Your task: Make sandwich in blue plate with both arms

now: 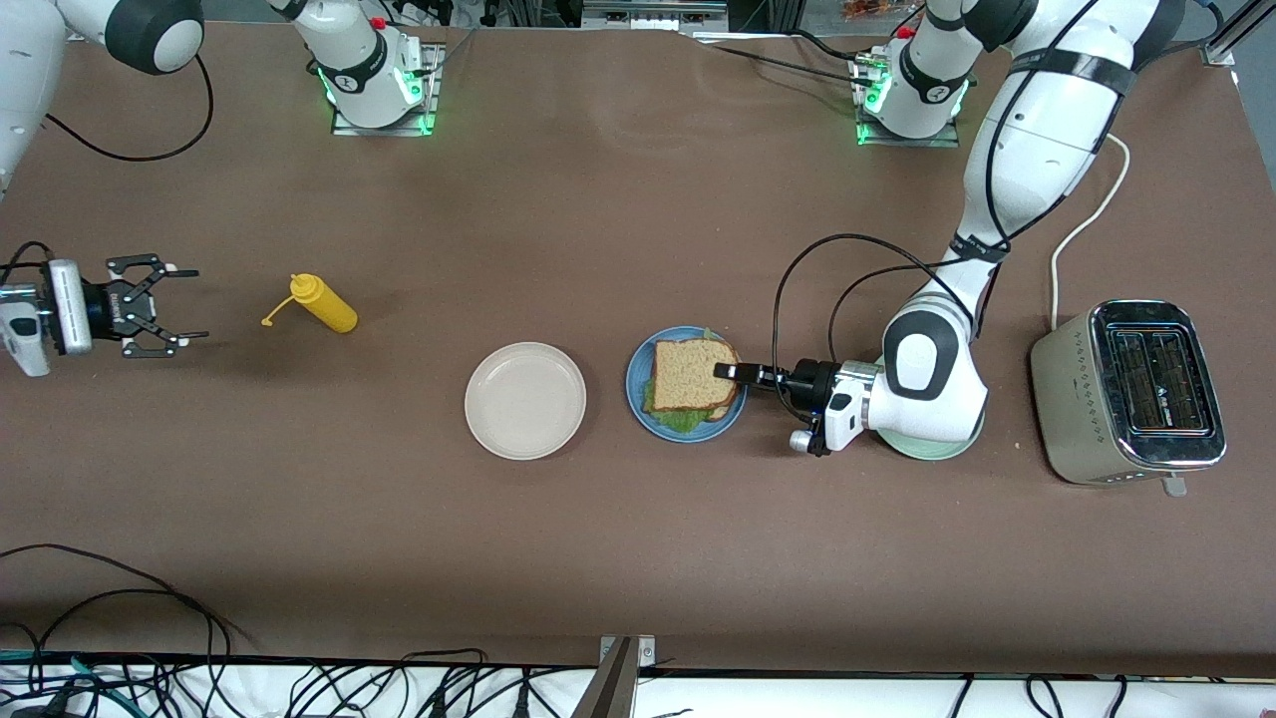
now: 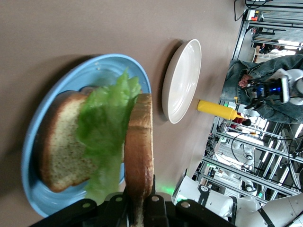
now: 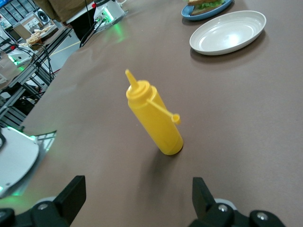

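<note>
Bottom bread slice (image 2: 59, 142) and lettuce (image 2: 102, 127) already on blue plate (image 1: 638, 394). Left gripper (image 1: 726, 373) clamps top slice (image 2: 138, 151) over lettuce, release pending. Right gripper (image 1: 169, 304) wide, empty, moves near mustard bottle (image 1: 324, 303).

Plates: three, blue plate (image 1: 638, 397), cream plate (image 1: 525, 400), pale green plate (image 1: 922, 450)
Bread slices: two (image 2: 59, 142)
Lettuce leaves: one (image 2: 104, 127)
Mustard bottles: one (image 1: 324, 303)
Toasters: one (image 1: 1131, 391)
Arms: two
</note>
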